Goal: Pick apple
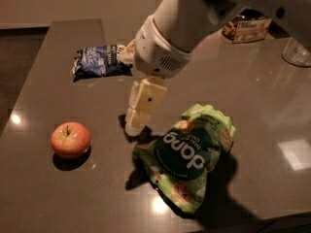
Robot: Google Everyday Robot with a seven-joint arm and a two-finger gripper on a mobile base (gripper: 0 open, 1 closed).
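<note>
The apple (70,140) is small, round and red-orange with a short dark stem. It sits on the dark table (58,193) at the front left. My gripper (134,125) hangs from the white arm near the table's middle, its tip well above the surface. It is to the right of the apple, with a gap between them, and just left of the green snack bag (187,157). Nothing is seen in the gripper.
A blue snack packet (101,60) lies at the back left. A brown packet (247,27) and a clear glass (297,51) stand at the back right. The table's left edge runs close to the apple.
</note>
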